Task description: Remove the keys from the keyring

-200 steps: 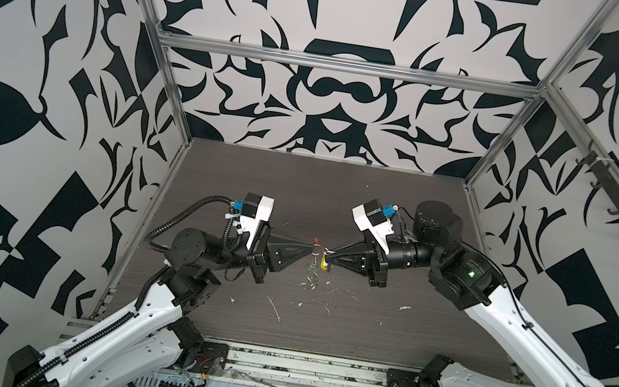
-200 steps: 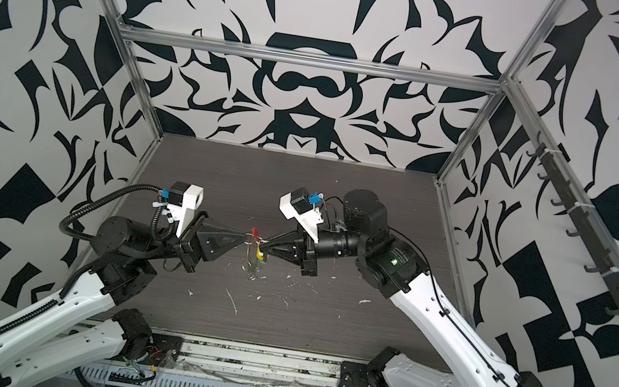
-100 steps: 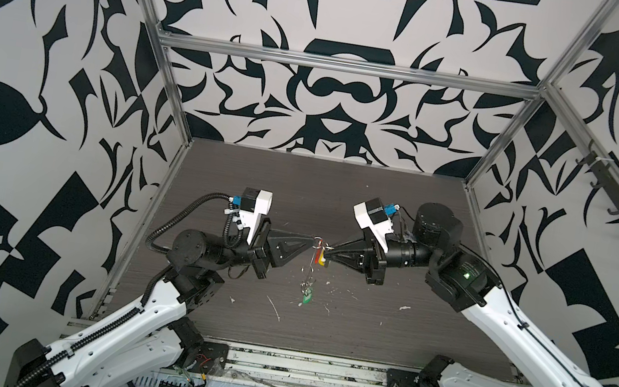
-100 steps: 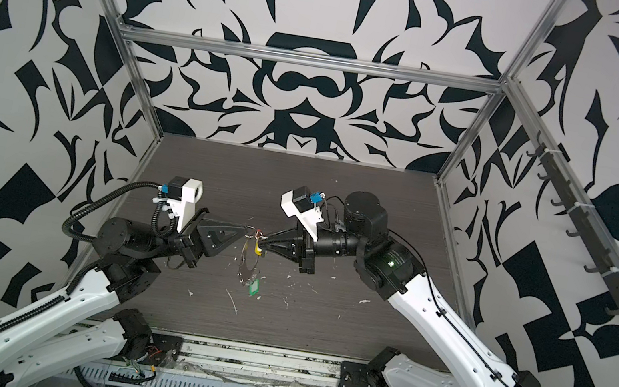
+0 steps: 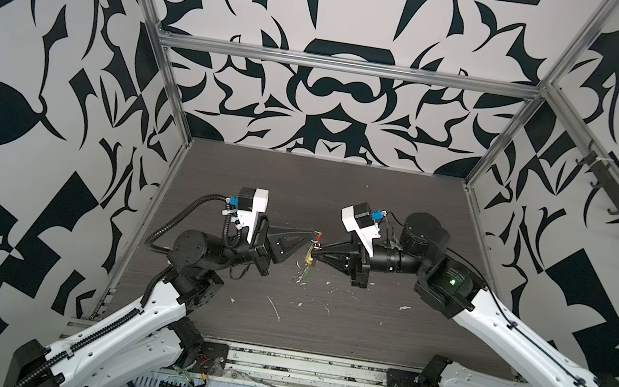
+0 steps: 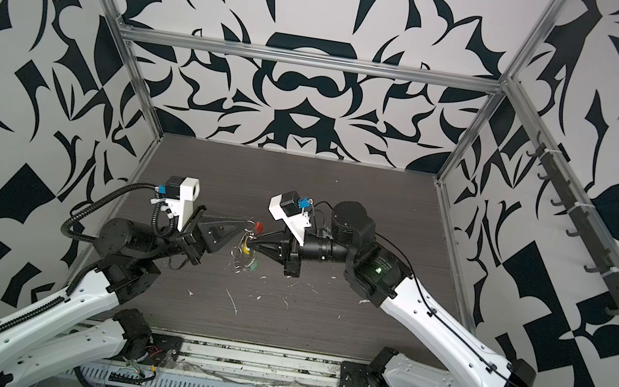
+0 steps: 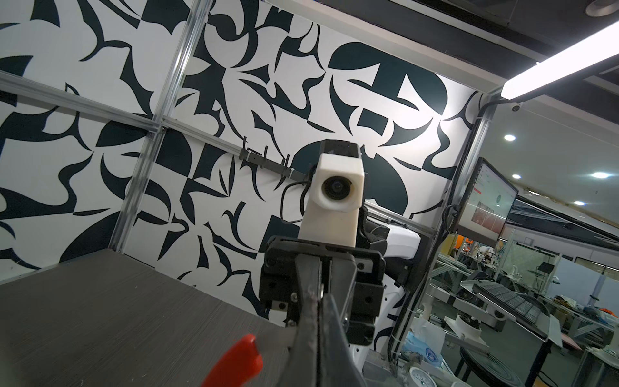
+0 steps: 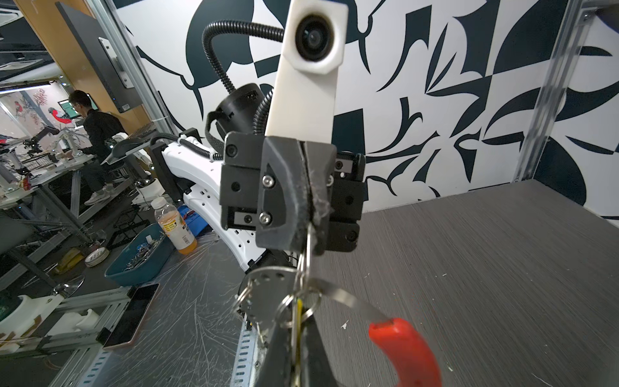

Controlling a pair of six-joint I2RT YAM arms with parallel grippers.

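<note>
Above the middle of the table (image 5: 319,331), the left gripper (image 5: 309,234) and right gripper (image 5: 318,251) meet tip to tip. The left one's fingers are pressed together on a silver split ring (image 8: 308,241) of the keyring (image 8: 341,296), whose red segment (image 8: 405,348) curves beside them. The right one's fingers clamp the yellow key (image 6: 246,250). The green key (image 6: 254,266) is a blur just below, hanging from the keyring.
</note>
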